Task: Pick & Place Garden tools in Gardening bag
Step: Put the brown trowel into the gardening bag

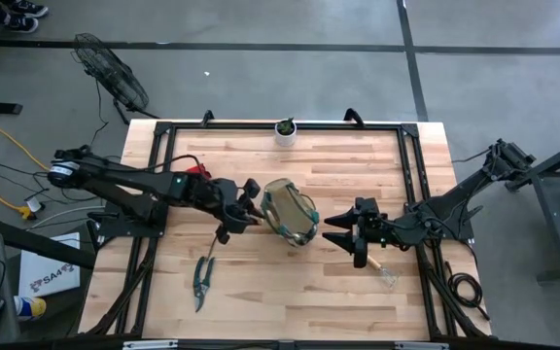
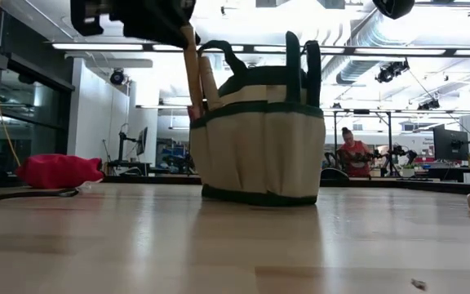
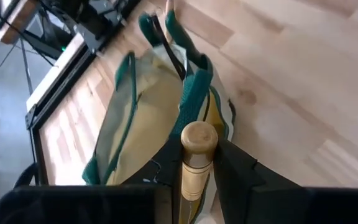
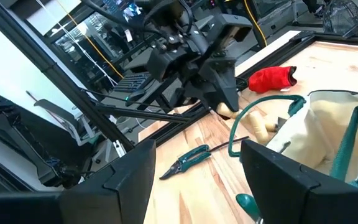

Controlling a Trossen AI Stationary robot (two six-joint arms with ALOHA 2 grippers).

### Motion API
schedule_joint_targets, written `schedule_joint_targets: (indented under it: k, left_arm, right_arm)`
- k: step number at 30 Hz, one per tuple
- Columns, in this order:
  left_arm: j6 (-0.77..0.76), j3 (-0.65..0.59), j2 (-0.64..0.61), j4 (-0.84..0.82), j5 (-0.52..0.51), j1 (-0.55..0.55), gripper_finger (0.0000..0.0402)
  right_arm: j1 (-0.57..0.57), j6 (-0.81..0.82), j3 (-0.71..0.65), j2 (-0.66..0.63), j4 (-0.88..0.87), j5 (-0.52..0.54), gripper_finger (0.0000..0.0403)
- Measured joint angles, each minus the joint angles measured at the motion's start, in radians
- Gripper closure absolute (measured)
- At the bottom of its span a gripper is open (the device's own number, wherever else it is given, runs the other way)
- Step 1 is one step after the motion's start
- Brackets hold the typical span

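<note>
the gardening bag (image 1: 290, 212) stands upright near the middle of the wooden surface (image 1: 290, 292), its tan body ringed with dark green trim and its green handles up, as the low view shows. at its left rim a wooden-handled tool (image 3: 196, 163) is pinched between the fingers (image 3: 241, 180) of the left gripper (image 1: 248, 202), which are drawn in close around the handle; the rounded end of the handle points up, away from the bag. in the low view this handle slants down beside a second wooden handle (image 2: 209, 82) that already stands in the bag's edge. the pruning shears (image 1: 202, 280) lie flat on the surface, well apart from the bag, toward the front on the left arm's side. a red item (image 1: 197, 171) rests on the surface behind the left arm. on the bag's other side the right gripper (image 1: 343, 233) sits just beside the bag with its fingers (image 4: 281, 171) spread wide and nothing between them; a hand rake with a wooden handle (image 1: 375, 266) lies under and beyond it. a small white pot with a green plant (image 1: 286, 129) stands at the far edge of the surface. a person in red (image 2: 353, 153) sits in the room behind.
</note>
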Motion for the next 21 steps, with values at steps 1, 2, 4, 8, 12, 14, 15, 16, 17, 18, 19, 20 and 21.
schedule_joint_targets:
  k: [1, 2, 4, 8, 12, 14, 15, 16, 17, 18, 19, 20, 21]
  left_arm:
    - [0.011, -0.001, 0.005, -0.001, 0.002, 0.001, 0.0337]
    - [0.020, -0.001, 0.011, 0.007, 0.003, 0.001, 0.0333]
    - [0.032, 0.000, 0.020, 0.009, 0.001, 0.000, 0.0325]
    - [0.040, 0.000, 0.029, 0.037, -0.011, 0.000, 0.0310]
    - [0.040, 0.000, 0.029, 0.058, -0.011, 0.000, 0.0296]
    - [0.038, 0.000, 0.029, 0.052, -0.012, 0.000, 0.0290]
    - [0.035, 0.000, 0.029, 0.053, -0.011, 0.000, 0.0286]
    - [0.032, 0.000, 0.029, 0.053, -0.011, 0.000, 0.0282]
    - [0.026, 0.000, 0.029, 0.053, -0.012, 0.000, 0.0278]
    - [0.012, 0.000, 0.029, 0.053, -0.015, 0.000, 0.0273]
    - [-0.003, 0.000, 0.029, 0.053, -0.028, 0.000, 0.0268]
    - [-0.014, 0.000, 0.029, 0.053, -0.041, 0.000, 0.0263]
    - [-0.015, 0.000, 0.029, 0.053, -0.053, 0.000, 0.0258]
  right_arm:
    - [0.000, 0.000, 0.000, 0.000, 0.000, 0.000, 0.0176]
    - [0.000, 0.000, 0.000, 0.000, 0.000, 0.000, 0.0176]
    - [0.000, 0.000, 0.000, 0.000, 0.001, 0.000, 0.0176]
    - [0.000, -0.001, 0.000, 0.000, 0.001, 0.000, 0.0176]
    - [0.000, -0.001, 0.000, 0.000, 0.001, -0.007, 0.0176]
    - [0.000, -0.001, 0.000, 0.000, 0.001, -0.017, 0.0176]
    - [0.000, -0.001, 0.000, 0.000, 0.001, -0.024, 0.0176]
    - [0.000, 0.000, 0.000, 0.000, 0.001, -0.030, 0.0176]
    - [0.000, 0.000, 0.000, 0.000, 0.001, -0.031, 0.0176]
    - [0.000, 0.000, 0.000, 0.000, 0.001, -0.033, 0.0176]
    - [0.000, 0.000, 0.000, 0.000, 0.001, -0.033, 0.0176]
    - [0.000, 0.000, 0.000, 0.000, 0.001, -0.033, 0.0176]
    - [0.000, 0.000, 0.000, 0.000, 0.001, -0.034, 0.0176]
